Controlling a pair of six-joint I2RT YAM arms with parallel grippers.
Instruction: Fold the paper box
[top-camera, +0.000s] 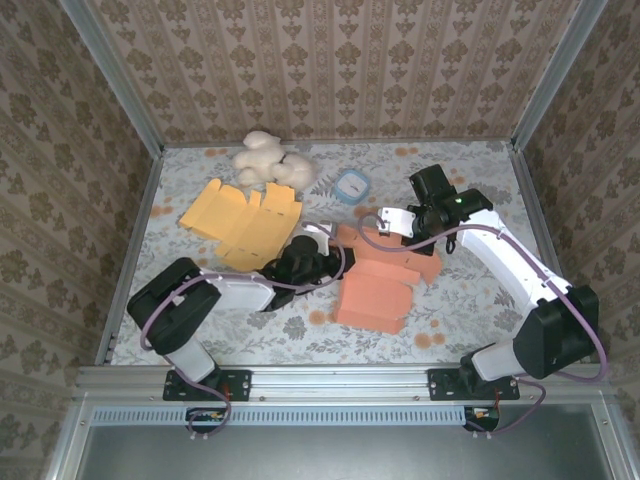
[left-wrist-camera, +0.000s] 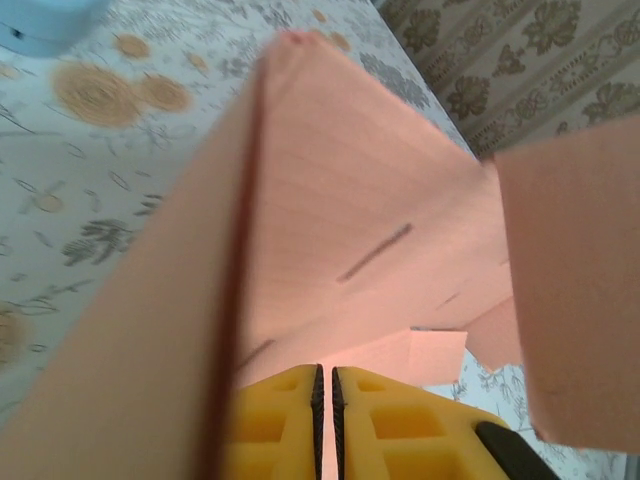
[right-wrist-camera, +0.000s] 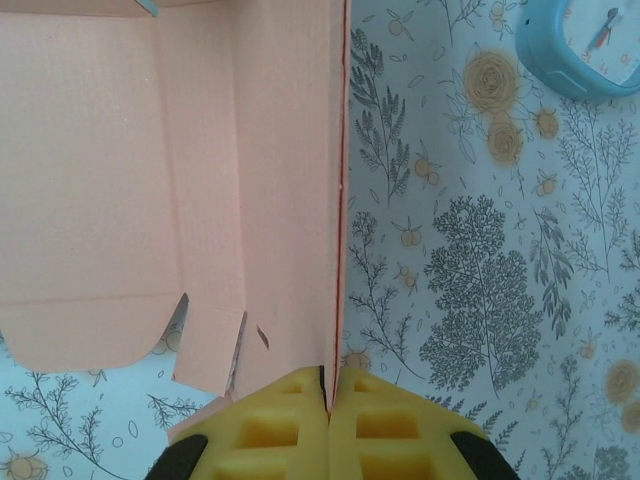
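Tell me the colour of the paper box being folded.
It's a salmon-pink paper box, shown best in the right wrist view.

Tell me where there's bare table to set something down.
Free: the near-right patch between the pink box and right arm; the far-right corner, right of the clock. Crowded: far left, with yellow box and plush.

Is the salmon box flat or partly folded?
Partly folded: the salmon box has one wall raised on edge, pinched by the right gripper, jaws shut; other flaps lie spread.
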